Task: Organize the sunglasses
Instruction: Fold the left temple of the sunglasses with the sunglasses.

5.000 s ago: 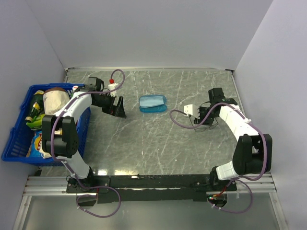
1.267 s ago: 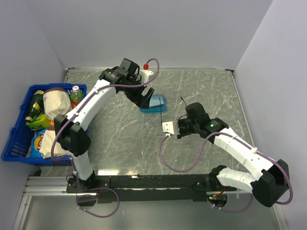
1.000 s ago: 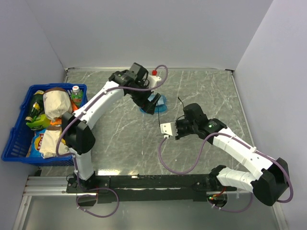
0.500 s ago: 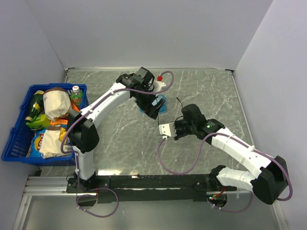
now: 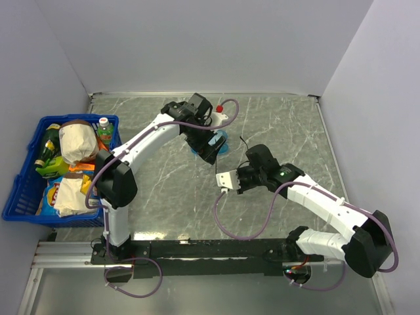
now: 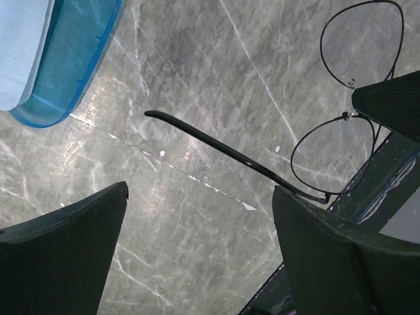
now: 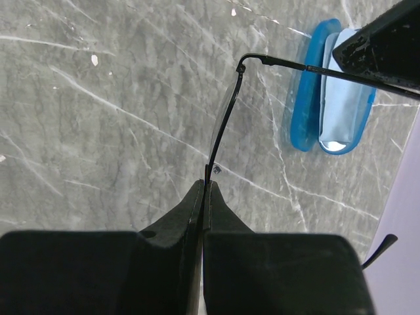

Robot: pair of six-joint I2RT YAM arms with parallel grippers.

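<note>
My right gripper (image 7: 205,185) is shut on the thin black frame of the sunglasses (image 7: 226,118), pinching it between the two lenses. In the left wrist view the sunglasses (image 6: 331,154) show both round lenses on the right, with one slim arm stretched left toward the blue case (image 6: 72,59). My left gripper (image 6: 200,197) is open, and that arm passes just ahead of its fingertips without touching them. A light-blue cloth (image 6: 20,46) lies in the case. From above, my left gripper (image 5: 211,149) hovers at the case (image 5: 222,140) and my right gripper (image 5: 249,157) sits just to its right.
A blue basket (image 5: 21,174) full of snack bags and bottles stands at the table's left edge. Grey walls close the back and both sides. The right arm's purple cable (image 5: 226,226) loops over the table in front.
My left arm has swung right from the case's left end until its gripper is over the case. My right gripper has edged left with the sunglasses, now shut on them.
</note>
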